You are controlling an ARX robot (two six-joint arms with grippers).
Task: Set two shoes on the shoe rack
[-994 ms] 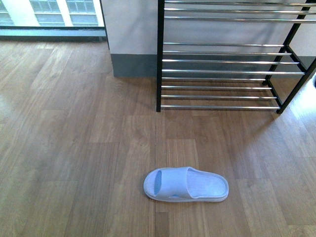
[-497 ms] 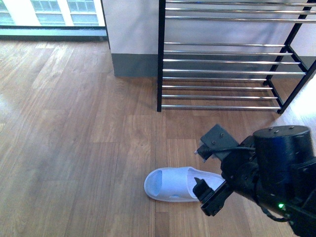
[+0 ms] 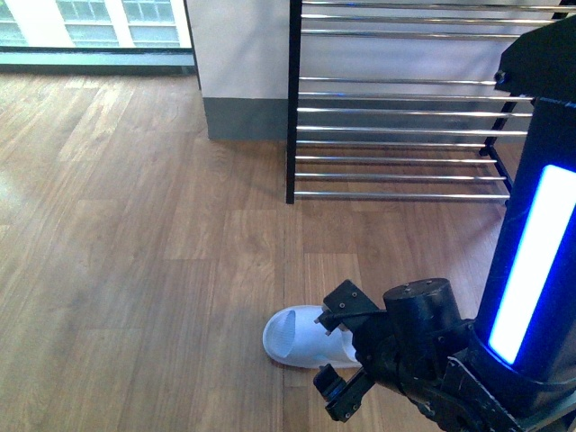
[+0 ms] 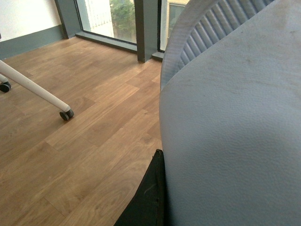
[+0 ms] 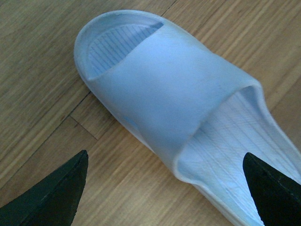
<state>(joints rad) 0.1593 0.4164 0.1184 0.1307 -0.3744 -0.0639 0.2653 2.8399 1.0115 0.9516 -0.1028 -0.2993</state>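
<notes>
A pale blue slide lies on the wood floor in front of the shoe rack, toe pointing left. My right gripper hangs open just above its heel half. In the right wrist view its black fingers spread wide, one over bare floor and one over the footbed of the slide. My left gripper is shut on another pale blue slide, which fills most of the left wrist view. Only one black finger shows against that slide. The left gripper is out of the front view.
A black column with a bright blue light strip stands at the right of the front view, partly hiding the rack. A grey-based wall corner is left of the rack. A white leg on a castor and floor-level windows show beside the held slide.
My right arm has come in from the right and dropped lower and leftward over the floor slide, covering its heel. The black column with the blue strip has appeared at the right.
</notes>
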